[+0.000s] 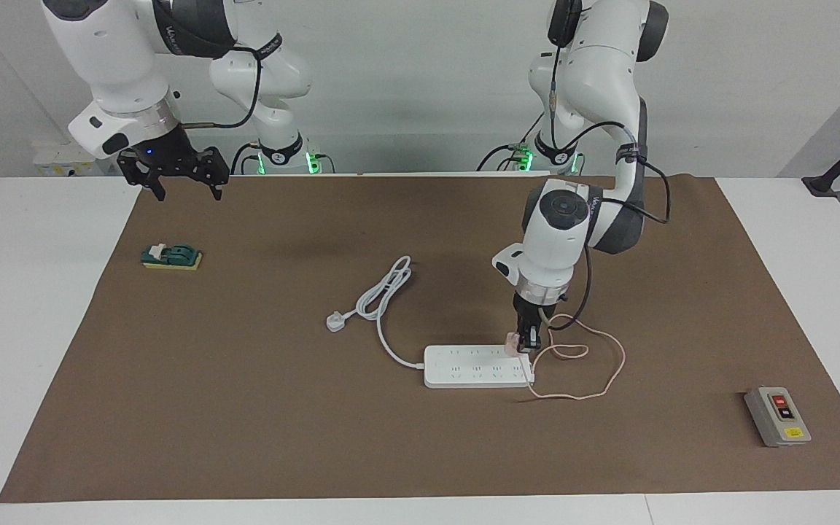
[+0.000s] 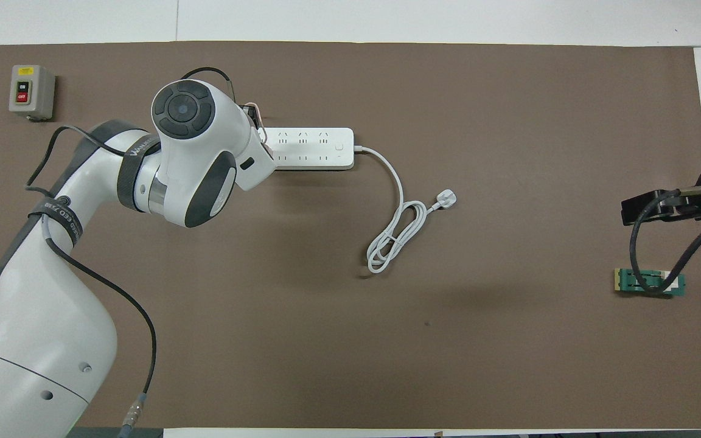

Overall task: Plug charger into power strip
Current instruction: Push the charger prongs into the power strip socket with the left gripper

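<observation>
Left hand (image 1: 526, 341) grips one charger (image 1: 512, 343) on one power strip (image 1: 477, 366); right hand (image 1: 172, 169) waits open.

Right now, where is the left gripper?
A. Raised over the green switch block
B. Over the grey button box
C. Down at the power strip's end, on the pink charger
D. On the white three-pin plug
C: the left gripper holds the charger at the power strip end nearest the left arm's end of the table.
</observation>
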Robot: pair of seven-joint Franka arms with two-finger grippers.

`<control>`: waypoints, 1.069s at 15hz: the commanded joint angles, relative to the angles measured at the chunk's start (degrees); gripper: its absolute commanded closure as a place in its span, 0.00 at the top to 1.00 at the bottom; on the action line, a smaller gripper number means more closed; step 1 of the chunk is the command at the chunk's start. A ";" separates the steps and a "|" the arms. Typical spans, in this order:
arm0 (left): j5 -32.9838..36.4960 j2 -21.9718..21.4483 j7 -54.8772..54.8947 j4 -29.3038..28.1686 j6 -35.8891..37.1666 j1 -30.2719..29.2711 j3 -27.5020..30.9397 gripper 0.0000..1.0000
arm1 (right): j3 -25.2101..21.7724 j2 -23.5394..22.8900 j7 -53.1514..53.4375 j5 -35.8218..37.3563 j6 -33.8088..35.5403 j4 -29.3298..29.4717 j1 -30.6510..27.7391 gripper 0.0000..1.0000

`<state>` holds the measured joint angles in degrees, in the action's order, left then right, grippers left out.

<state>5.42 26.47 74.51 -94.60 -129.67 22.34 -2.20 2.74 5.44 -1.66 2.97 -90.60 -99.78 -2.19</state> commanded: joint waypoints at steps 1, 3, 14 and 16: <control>1.61 -0.55 -0.86 -1.99 -1.29 0.69 0.97 0.08 | 0.77 1.06 0.26 -0.77 -0.37 -0.76 -0.80 1.00; 1.61 -0.55 -0.86 -2.26 -1.29 0.69 0.97 0.08 | 0.77 1.06 0.26 -0.86 -0.45 -0.76 -0.80 1.00; 1.52 -1.34 -3.59 -3.66 1.70 0.87 0.70 0.09 | 0.86 1.06 0.17 -2.09 -0.37 -0.85 -0.80 1.00; 1.52 -1.43 -5.42 -4.10 2.05 0.95 0.70 0.09 | 0.86 1.06 0.17 -2.09 -0.28 -0.85 -0.80 1.00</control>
<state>5.68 26.24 71.69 -95.42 -129.13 22.36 -2.23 2.97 5.55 -1.66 2.24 -90.61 -99.78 -2.15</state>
